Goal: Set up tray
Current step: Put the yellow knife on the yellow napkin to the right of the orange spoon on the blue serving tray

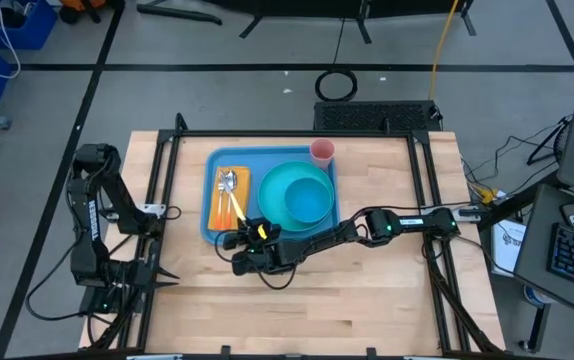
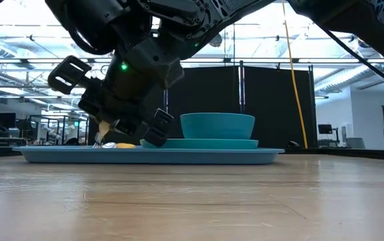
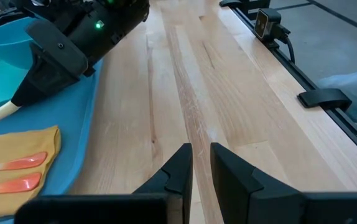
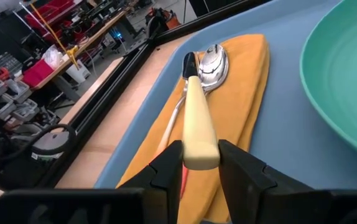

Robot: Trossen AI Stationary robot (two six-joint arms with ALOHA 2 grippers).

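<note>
The light-blue tray [image 1: 272, 228] lies at the table's far middle. On it are an orange napkin [image 4: 247, 93], a teal plate [image 4: 346, 74] with a teal bowl [image 2: 217, 125], and a pink cup [image 1: 322, 152] at its far right corner. A metal spoon [image 4: 213, 62] and orange-handled utensils [image 3: 17, 163] lie on the napkin. My right gripper [image 4: 200, 152] is low over the napkin, shut on a cream-handled utensil [image 4: 198, 118]. My left gripper [image 3: 200, 155] waits at the table's left edge, narrowly open with nothing in it. My right gripper pinches the free end of the utensil's cream handle [image 4: 201, 154] between its two fingers. The fingers come in nearly level from the tray's near right and lie along the utensil. The utensil's dark far end [image 4: 190, 62] rests on the napkin beside the spoon.
Bare wooden table [image 1: 327, 290] stretches from the tray to the near edge. Black frame rails [image 1: 427, 180] run along the table's sides, and a small camera [image 3: 268, 22] sits at the near edge. The right arm [image 1: 387, 225] reaches in across the table's right half.
</note>
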